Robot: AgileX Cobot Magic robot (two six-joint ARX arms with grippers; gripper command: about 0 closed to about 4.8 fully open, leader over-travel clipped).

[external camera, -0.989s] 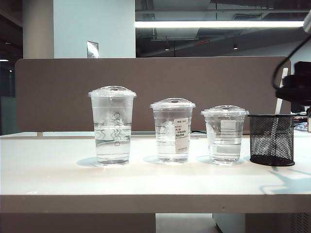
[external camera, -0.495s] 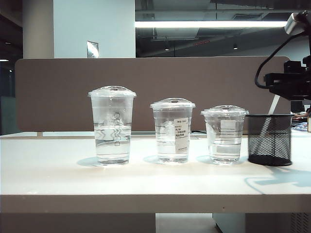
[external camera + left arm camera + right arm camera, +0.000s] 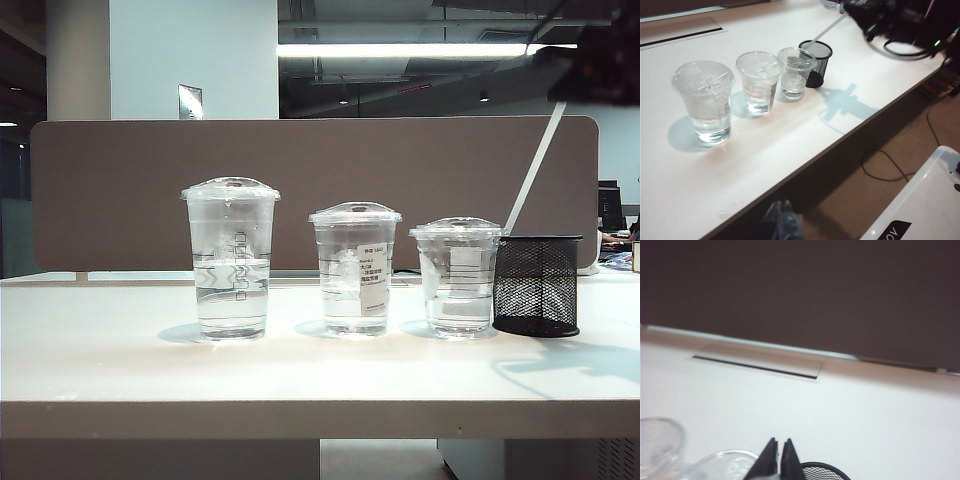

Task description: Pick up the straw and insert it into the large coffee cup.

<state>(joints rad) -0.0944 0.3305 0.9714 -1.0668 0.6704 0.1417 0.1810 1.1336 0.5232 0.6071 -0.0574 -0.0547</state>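
The large coffee cup point(image 3: 230, 262) point(image 3: 704, 100), tallest and domed, stands at the left end of the cup row. The white straw point(image 3: 538, 160) point(image 3: 826, 31) leans up and to the right out of the black mesh holder point(image 3: 537, 285), its lower end still inside. My right gripper point(image 3: 585, 85) point(image 3: 855, 11) point(image 3: 779, 447) is high above the holder, shut on the straw's upper end. My left gripper point(image 3: 782, 220) hangs off the table's front edge, blurred, fingertips together and holding nothing. It does not show in the exterior view.
A medium cup point(image 3: 355, 268) with a white label and a short cup point(image 3: 457, 277) stand between the large cup and the holder, which sits close beside the short cup. A brown partition point(image 3: 120, 190) runs along the table's back. A white case point(image 3: 920, 210) lies on the floor.
My right gripper has climbed to the top of the exterior view with the straw. The straw now shows longer and tilted. The mesh holder has slid left toward the short cup.
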